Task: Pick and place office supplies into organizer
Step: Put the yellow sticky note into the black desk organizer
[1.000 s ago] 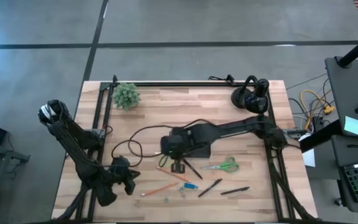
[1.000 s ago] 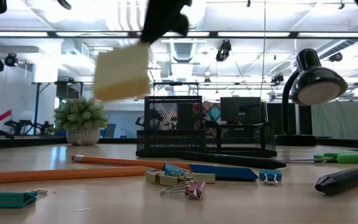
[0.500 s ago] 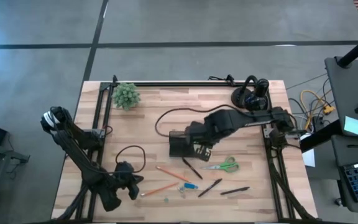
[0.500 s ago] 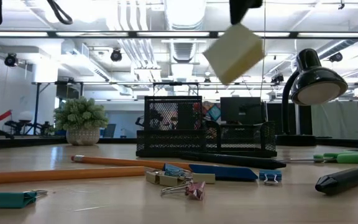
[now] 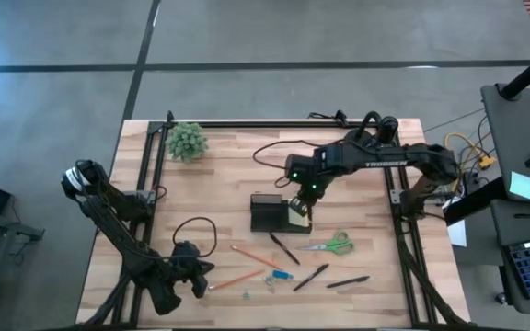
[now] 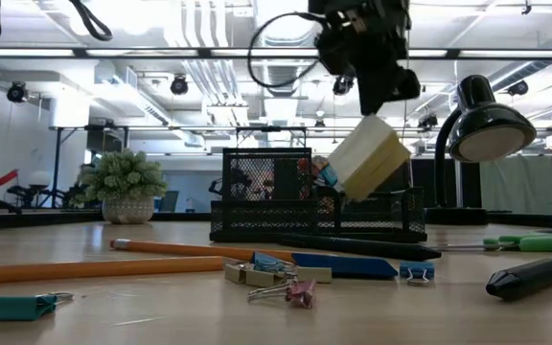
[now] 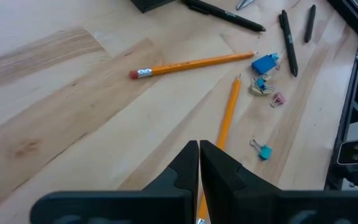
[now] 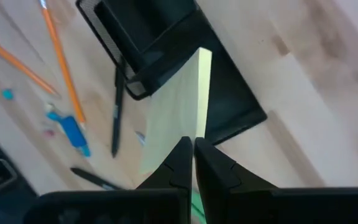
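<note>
In the high view I see my right gripper (image 5: 299,204) near the centre of the frame, over the right end of the black organizer (image 5: 267,213), pinching the yellow sticky-note pad (image 5: 299,211), while my left gripper (image 5: 194,273) waits at the lower left. In the low view the pad (image 6: 369,158) hangs tilted in front of the organizer (image 6: 316,213), above the table. In the wrist views, my right fingers (image 8: 185,158) clamp the pad's (image 8: 176,127) edge over the organizer (image 8: 166,37), and my left fingers (image 7: 191,168) are pressed together above an orange pencil (image 7: 219,134).
</note>
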Controlling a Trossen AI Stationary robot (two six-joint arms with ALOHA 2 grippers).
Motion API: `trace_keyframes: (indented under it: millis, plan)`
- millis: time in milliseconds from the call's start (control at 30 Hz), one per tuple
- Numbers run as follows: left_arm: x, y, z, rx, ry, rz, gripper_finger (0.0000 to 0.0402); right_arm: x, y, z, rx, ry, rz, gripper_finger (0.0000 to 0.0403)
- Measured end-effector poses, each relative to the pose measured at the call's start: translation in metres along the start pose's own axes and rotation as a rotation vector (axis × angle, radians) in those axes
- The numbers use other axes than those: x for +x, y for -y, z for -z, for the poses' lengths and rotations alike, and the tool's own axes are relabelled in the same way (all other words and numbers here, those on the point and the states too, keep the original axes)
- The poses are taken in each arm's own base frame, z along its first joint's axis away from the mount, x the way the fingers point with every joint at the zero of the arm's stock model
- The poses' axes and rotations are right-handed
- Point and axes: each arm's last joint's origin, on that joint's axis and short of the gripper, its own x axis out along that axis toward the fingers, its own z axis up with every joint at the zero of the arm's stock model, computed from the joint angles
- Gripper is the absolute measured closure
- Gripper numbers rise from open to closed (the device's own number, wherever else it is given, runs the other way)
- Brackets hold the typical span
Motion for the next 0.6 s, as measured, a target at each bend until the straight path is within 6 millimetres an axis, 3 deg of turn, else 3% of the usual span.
trace_keyframes:
  millis: [100,267,433,600]
  plan:
    - [0.0,0.0,0.0,-0.001,0.001,0.001,0.0401,0.003,0.007,0.005,0.004,-0.005,-0.035,0.0395]
    - [0.0,0.0,0.0,0.0,0.001,-0.001,0.0401,0.023,0.013,0.003,0.005,0.006,-0.101,0.0395]
    - [0.0,-0.001,0.0,-0.001,0.001,-0.001,0.0401,0.044,0.017,0.001,0.005,0.003,-0.092,0.0395]
    - [0.001,0.0,0.0,-0.014,-0.001,0.011,0.0401,0.048,0.026,0.002,0.019,0.003,-0.035,0.0395]
